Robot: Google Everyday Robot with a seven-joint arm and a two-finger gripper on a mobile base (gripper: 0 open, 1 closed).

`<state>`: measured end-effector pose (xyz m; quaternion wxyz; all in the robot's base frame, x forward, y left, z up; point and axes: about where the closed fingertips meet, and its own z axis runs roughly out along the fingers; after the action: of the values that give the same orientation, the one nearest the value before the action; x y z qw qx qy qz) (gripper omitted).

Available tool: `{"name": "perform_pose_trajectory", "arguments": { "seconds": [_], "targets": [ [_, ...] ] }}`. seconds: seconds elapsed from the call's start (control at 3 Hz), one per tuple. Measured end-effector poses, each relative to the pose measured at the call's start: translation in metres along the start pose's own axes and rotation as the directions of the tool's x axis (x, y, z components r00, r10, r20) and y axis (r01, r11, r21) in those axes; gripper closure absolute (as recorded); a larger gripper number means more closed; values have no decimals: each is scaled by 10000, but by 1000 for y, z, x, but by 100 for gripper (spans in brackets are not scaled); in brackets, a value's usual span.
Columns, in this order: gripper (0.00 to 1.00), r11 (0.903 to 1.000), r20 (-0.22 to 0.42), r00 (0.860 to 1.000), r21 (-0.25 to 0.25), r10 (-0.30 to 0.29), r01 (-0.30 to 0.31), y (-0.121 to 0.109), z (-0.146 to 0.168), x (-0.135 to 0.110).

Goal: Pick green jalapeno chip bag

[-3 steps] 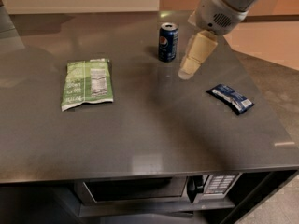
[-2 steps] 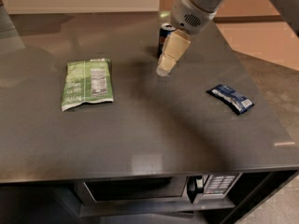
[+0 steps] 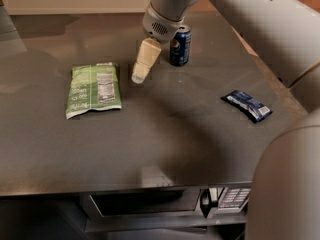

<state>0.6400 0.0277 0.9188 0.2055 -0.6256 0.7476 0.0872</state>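
"While the gripper (image 3: 138,77) hangs just beside the green jalapeno chip bag (image 3: 94,89), is it open or closed?"

"Can't tell from here. The bag lies flat on the table (image 3: 165,139), nutrition panel up, well apart from the soda can (image 3: 179,46)."

"It looks light, crinkly and soft. I'd pinch a sealed edge, since the puffy middle would likely slip."

"Its front is hidden underneath, and the arm runs out of view."

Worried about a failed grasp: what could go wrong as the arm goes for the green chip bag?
The tool hangs just right of the green jalapeno chip bag, near its far corner, so it might catch only an edge. The bag lies flat and may slide rather than lift. The soda can stands close beside the wrist and could get knocked.
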Motion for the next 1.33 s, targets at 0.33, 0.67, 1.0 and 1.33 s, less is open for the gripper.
{"name": "perform_pose_trajectory", "arguments": {
  "seconds": [0.33,0.67,1.0,1.33],
  "targets": [
    [0,9991,-82,9995,-273,316,-318,-5,28,-24],
    [0,9957,-118,9971,-525,754,-759,-9,49,-48],
    [0,9906,-319,9935,-792,1090,-1112,-7,83,-91],
    [0,9906,-321,9935,-793,1091,-1113,-7,83,-91]
  ]
}}
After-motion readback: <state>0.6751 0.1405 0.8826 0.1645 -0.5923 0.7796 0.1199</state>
